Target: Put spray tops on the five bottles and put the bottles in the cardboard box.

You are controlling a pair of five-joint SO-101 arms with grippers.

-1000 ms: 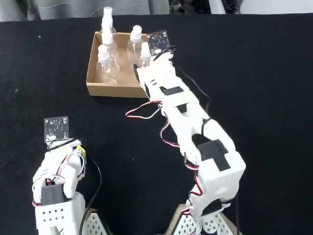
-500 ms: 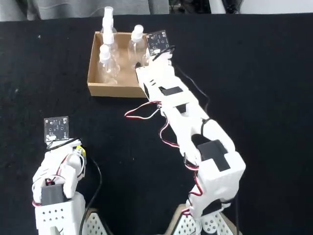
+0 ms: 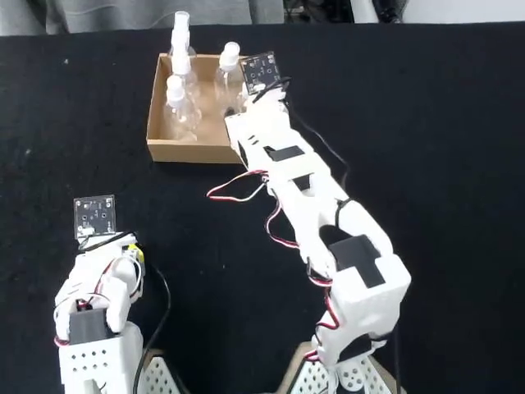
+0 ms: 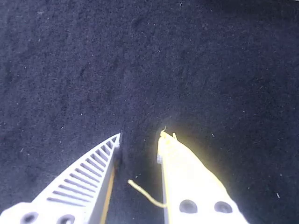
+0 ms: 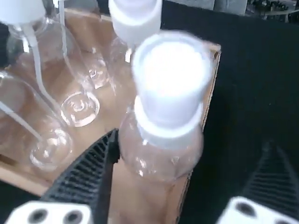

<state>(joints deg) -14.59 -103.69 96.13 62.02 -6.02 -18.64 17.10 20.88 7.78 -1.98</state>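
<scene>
- left arm [image 3: 94,287]: folded at the near left of the bench [image 3: 426,123], well apart from the box. A square tag [image 3: 95,215] sits on its wrist.
- left jaws: a little apart, nothing between them, black bench cloth beneath.
- cardboard box [image 3: 150,123]: at the far middle of the bench, open side up.
- bottles in the box: one with a white spray top at the left [image 3: 176,103], one at the far left corner [image 3: 181,37], one further right [image 3: 227,70]. All are clear and upright.
- right arm [image 3: 312,197]: stretched from the near edge to the box, covering its right wall and near right corner in the high view. Red and white wires [image 3: 234,187] loop off its side.
- right jaws: wide apart around a capped bottle [image 5: 159,158] standing by the box's right wall. One jaw is just beside the bottle, the other well apart; its base is hidden.
</scene>
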